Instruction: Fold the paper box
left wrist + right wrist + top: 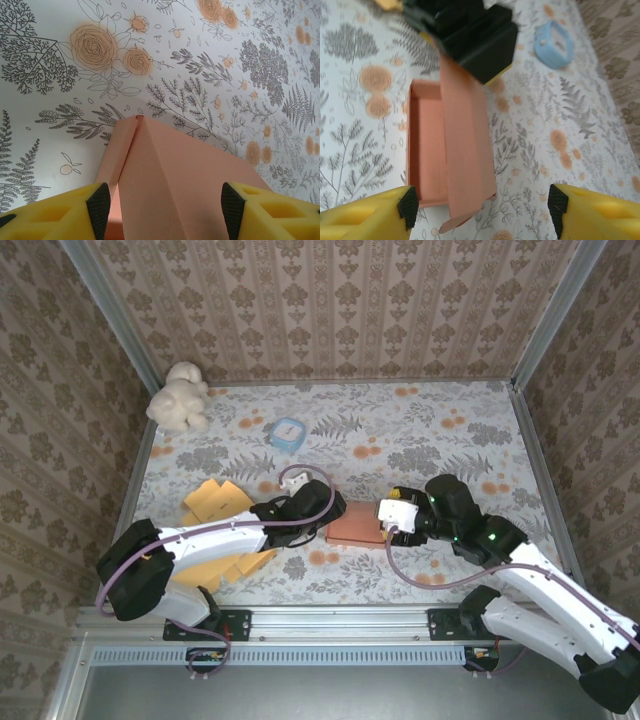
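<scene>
At the near edge of the table the two arms reach inward and meet at the open salmon-pink paper box (355,528), which lies on the grey-and-orange floral tablecloth (440,440) a little nearer than the middle.

The right gripper (383,515) faces the box's right end. In its wrist view its yellow fingers (395,210) stand released and spread wide. The box's near end sits between them, with the tray open on the left and the lid panel (465,145) raised along the right side. Whether the left pad touches the box wall I cannot tell.

The left gripper (325,515) is at the opposite end, its black body over the far end of the lid. In its wrist view its fingers (260,215) are parted over the pink panel and do not look clamped on it. Contact is unclear.

Flat yellow cardboard pieces (215,502) lie to the left, partly under the left arm. Farther back sits a small round blue object (287,433). A cream plush toy (180,398) rests in the far left corner against the patterned wallpaper walls (330,310).
</scene>
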